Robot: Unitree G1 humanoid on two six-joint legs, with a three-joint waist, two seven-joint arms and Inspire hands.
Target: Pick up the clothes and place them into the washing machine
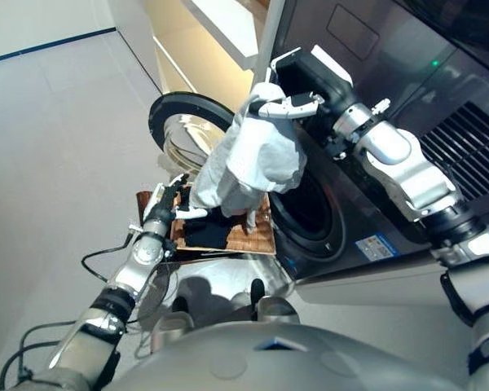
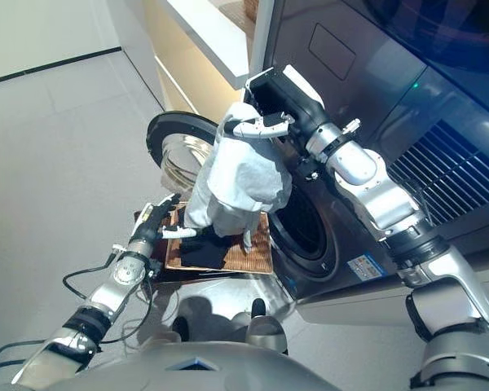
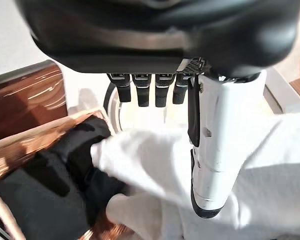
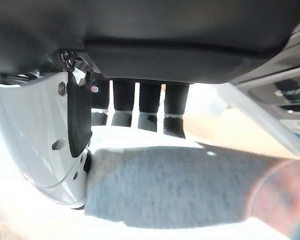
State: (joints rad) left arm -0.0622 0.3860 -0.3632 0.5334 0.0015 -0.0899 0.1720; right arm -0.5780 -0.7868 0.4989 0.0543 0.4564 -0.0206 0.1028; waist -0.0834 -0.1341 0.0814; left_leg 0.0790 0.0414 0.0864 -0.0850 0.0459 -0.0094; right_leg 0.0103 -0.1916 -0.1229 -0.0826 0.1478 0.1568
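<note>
Left hand (image 2: 158, 216), fingers straight, at wicker basket's (image 2: 253, 259) left edge over dark clothes (image 2: 202, 251); right hand (image 2: 257, 124) pinching limp white garment (image 2: 236, 186) before washing machine's round opening (image 2: 306, 224).

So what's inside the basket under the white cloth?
Dark clothes lie in the wicker basket. The hanging white cloth, pinched by the right robot hand, covers part of it, so anything else there is hidden.

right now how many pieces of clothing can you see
2. A white garment hangs from the right hand above the wicker basket, by the washing machine's opening. A black garment lies in the basket by the left hand. More may be hidden underneath.
</note>
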